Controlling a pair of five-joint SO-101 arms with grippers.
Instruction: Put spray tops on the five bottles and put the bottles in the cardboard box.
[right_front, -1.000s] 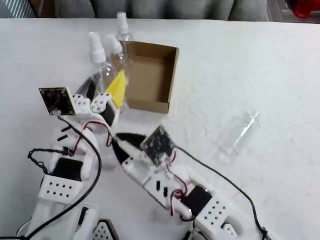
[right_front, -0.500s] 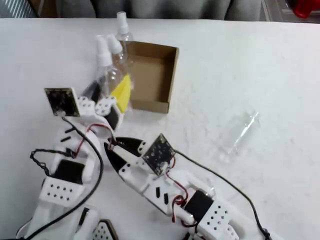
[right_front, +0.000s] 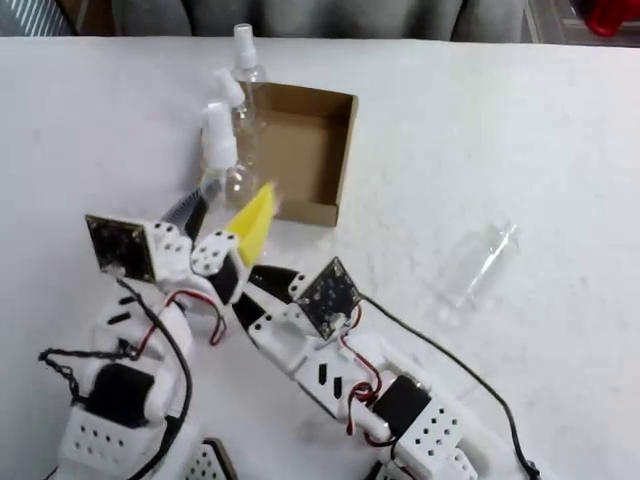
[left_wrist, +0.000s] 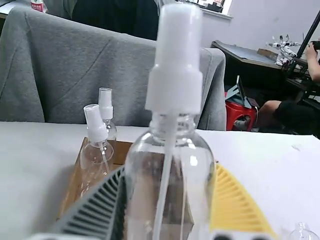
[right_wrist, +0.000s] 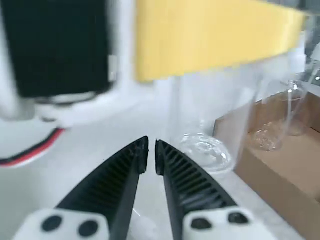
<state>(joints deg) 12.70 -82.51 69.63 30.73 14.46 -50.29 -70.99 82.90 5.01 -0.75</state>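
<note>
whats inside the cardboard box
Two spray-topped bottles stand inside the cardboard box along one wall; the rest of its floor looks bare. The held bottle and left gripper cover one corner.

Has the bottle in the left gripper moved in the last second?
Yes. The held bottle has shifted along the cardboard box's outer wall toward its near corner.

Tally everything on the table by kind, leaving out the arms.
Bottles with spray tops: 3 (held bottle, middle bottle, rear bottle)
Uncapped bottle standing upright: 1
Cardboard box: 1
Total: 5
</note>
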